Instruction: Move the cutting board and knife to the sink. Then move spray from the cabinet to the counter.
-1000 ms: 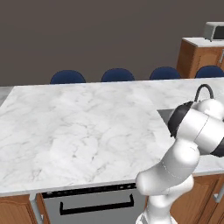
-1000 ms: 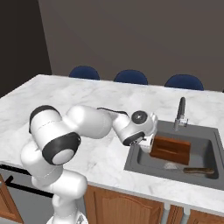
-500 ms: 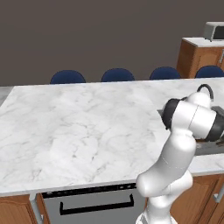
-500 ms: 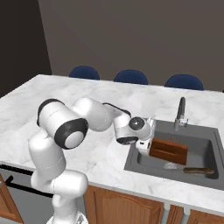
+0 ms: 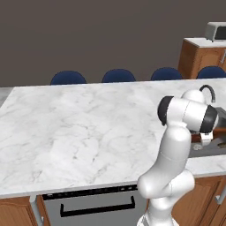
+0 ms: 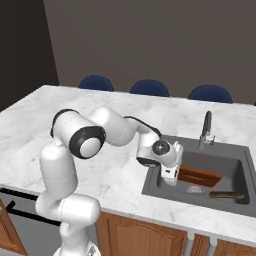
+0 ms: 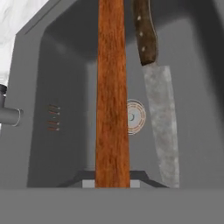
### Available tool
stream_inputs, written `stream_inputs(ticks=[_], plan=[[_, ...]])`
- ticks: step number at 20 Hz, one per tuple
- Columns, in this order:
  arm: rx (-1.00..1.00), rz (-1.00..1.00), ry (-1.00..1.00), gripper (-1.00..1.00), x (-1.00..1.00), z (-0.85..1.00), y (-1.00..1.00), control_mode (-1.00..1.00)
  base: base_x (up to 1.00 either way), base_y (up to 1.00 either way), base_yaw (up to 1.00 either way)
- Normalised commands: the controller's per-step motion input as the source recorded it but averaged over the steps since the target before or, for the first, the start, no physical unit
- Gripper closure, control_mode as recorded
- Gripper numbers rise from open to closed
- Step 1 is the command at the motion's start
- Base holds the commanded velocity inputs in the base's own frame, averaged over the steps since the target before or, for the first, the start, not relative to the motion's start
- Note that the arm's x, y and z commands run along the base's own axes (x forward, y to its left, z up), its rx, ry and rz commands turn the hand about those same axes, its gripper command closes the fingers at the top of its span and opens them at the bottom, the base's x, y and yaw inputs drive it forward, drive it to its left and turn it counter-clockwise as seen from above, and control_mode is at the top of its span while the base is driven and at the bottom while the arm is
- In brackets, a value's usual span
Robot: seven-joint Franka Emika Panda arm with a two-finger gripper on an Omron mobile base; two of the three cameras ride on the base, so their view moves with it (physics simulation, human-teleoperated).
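The cutting board [image 6: 201, 175] leans inside the dark sink [image 6: 235, 159]; in the hand view it shows edge-on as a long red-brown strip [image 7: 112, 87]. My gripper [image 6: 169, 176] hangs at the sink's left side, shut on the near end of the board, which runs up from between the gripper [image 7: 112, 183] fingertips. The knife [image 6: 220, 194] lies on the sink floor in front of the board, its dark handle [image 7: 145, 30] away from me and its silver blade [image 7: 162, 127] toward me. The white marble counter [image 5: 79, 128] surrounds the sink. The spray is out of view.
A faucet [image 6: 206, 131] stands on the sink's far rim, and the drain [image 7: 134, 116] lies between board and knife. Blue chairs [image 6: 149, 88] line the counter's far side. A microwave [image 5: 216, 31] sits on a wooden unit at the far right.
The arm's elbow has swung up and left, and the gripper has sunk lower at the sink's left side. The board now shows a narrower face. The knife has not moved.
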Motion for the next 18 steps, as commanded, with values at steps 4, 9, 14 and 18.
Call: stream_inputs(ticks=[4,9,14,18], plan=[[-0.01,0.0,0.14,1.0,0.09,-0.22,0.0,-1.0,0.0,0.0,0.0],[-0.01,0.0,0.11,-1.0,0.05,0.0,0.0,-1.0,0.0,0.0,0.0],[0.0,0.0,0.01,-1.0,0.0,0.0,0.0,-1.0,0.0,0.0,0.0],[0.0,0.0,-0.02,-1.0,0.28,-0.11,0.0,-1.0,0.0,0.0,0.0]])
